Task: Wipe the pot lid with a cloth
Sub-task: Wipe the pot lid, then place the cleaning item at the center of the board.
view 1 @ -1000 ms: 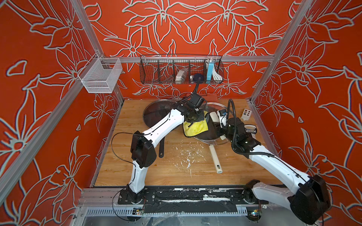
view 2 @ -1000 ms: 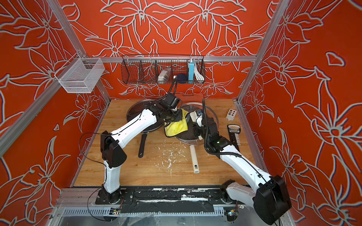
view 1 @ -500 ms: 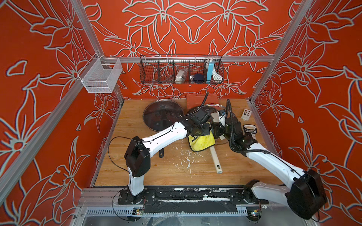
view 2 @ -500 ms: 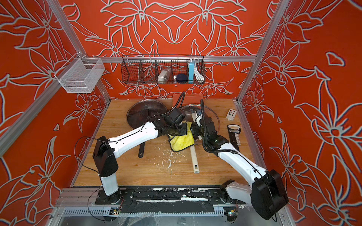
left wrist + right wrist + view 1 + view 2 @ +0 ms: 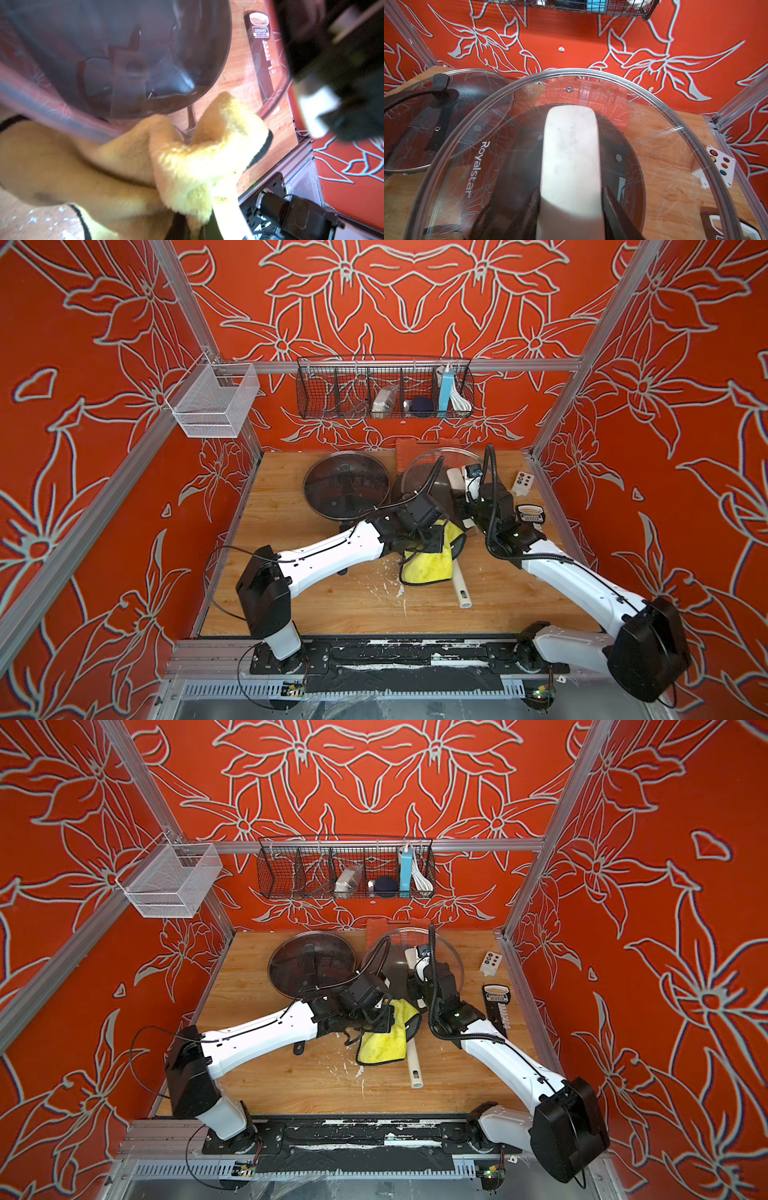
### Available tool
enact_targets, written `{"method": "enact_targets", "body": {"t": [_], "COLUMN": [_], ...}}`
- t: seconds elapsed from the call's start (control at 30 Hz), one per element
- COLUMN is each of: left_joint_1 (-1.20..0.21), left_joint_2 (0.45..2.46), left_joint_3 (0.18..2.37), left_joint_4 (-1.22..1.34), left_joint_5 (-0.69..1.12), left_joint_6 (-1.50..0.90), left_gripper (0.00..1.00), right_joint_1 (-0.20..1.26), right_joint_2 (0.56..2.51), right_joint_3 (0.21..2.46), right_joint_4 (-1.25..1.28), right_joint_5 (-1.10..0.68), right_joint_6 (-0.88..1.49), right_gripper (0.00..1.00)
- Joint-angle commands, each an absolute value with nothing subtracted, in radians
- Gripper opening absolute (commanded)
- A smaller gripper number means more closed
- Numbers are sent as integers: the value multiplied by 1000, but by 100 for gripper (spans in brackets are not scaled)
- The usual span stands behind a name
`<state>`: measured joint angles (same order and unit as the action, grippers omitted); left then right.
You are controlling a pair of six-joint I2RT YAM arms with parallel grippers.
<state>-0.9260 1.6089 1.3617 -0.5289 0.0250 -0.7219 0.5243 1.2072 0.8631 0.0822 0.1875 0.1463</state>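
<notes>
A black wire basket [image 5: 332, 406] hangs on the back rail, split into compartments. Toward its right end it holds a whitish packet [image 5: 382, 400], a dark blue round thing [image 5: 419, 404], an upright light blue box [image 5: 445, 391] and a coiled white cable [image 5: 457, 400]. A white mesh basket [image 5: 212, 406] hangs on the left rail.

The right claw [image 5: 571, 207] is part-way closed, its fingers [image 5: 610, 207] clamped on either side of the white handle [image 5: 569, 155] of the glass pot lid [image 5: 654, 145]. The lid is tilted up off the counter [image 5: 332, 605]. A dark pan [image 5: 612, 141] shows through the glass. Just to the left sits a second glass lid [image 5: 345, 485] over another dark pan.

The left claw [image 5: 433, 540] is shut tight on a fold of the yellow cloth [image 5: 428, 568]. The cloth is bunched at the near rim of the pot lid. In both top views its loose end drapes down onto the counter and over a pale tubular handle [image 5: 460, 587].

The counter is pale wood, with white flecks [image 5: 390, 585] scattered near the cloth. At its right side lie a small white box with coloured buttons [image 5: 523, 482] and a dark tool with a white label [image 5: 530, 516]. An orange block [image 5: 409, 448] stands at the back edge. The walls [image 5: 415, 302] are orange with pale flower outlines, held in an aluminium frame [image 5: 590, 339].
</notes>
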Motion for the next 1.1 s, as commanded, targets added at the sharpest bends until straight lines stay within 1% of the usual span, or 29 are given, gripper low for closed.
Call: {"method": "enact_targets", "body": {"t": [0.0,0.2,0.4,0.63,0.7,0.8,0.87,0.93,0.97,1.0,1.03,1.07], "left_joint_1": [-933,-933,-933,-930,-927,-925,-922,-919,-917,-915,-914,-914], "left_joint_2": [1516,1393,1358,1367,1374,1381,1382,1387,1391,1400,1414,1431], "left_joint_3": [1267,1144,1054,957,949,928,914,906,909,920,936,961], "left_joint_4": [-509,-545,-570,-482,-465,-429,-412,-415,-435,-467,-504,-557], "left_joint_5": [-2,-54,-124,-147,-154,-158,-168,-179,-188,-203,-223,-253], "left_joint_6": [-744,-716,-684,-652,-636,-618,-618,-611,-612,-611,-607,-602], "left_gripper": [0,0,0,36,41,42,46,54,66,80,88,92], "right_joint_1": [528,526,525,524,523,525,525,525,524,523,524,525], "right_joint_2": [1173,1202,1247,1305,1321,1344,1361,1383,1392,1403,1412,1422], "right_joint_3": [993,1041,1092,1110,1112,1109,1104,1101,1101,1099,1097,1095], "right_joint_4": [331,287,233,209,206,213,222,234,240,246,254,262], "right_joint_5": [229,223,235,242,242,244,245,240,237,235,235,235], "right_joint_6": [155,137,139,167,171,179,185,190,191,194,198,202], "right_gripper": [0,0,0,0,0,0,0,0,0,0,0,0]}}
